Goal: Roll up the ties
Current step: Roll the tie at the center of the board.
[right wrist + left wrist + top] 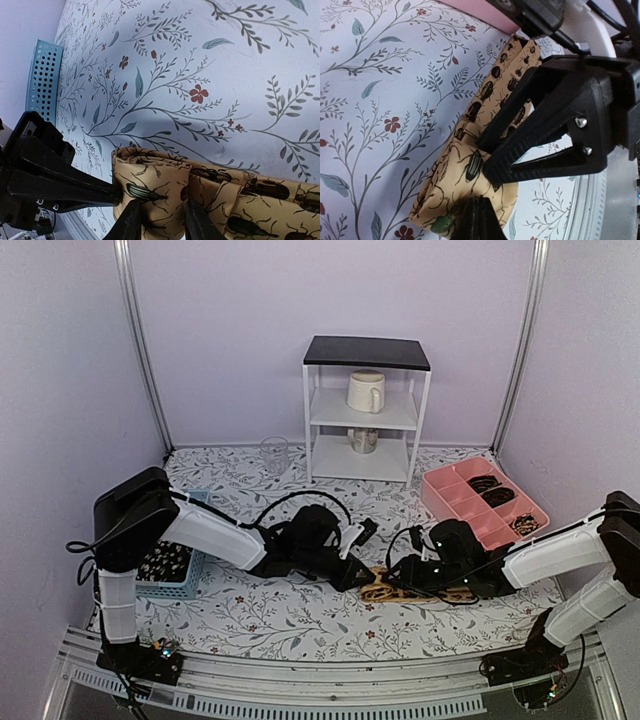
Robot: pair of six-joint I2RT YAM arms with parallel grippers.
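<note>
The tan beetle-print tie (220, 190) lies partly folded on the flowered table cover (210, 60), mid-table between the two arms. The left gripper (116, 193) is clenched on its folded end, probably to anchor the roll's core (a loose end would unwind). The right gripper (165, 222) straddles the next fold with its jaws partly apart; I cannot tell whether it presses the cloth.

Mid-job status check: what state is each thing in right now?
tan tie: end folded over, rest flat
left gripper: shut on tan tie
right gripper: astride the fold, grip unclear
pink tray: dark rolls in three compartments
blue basket: dark fabric inside
glass: upright
mug: upright on shelf
</note>
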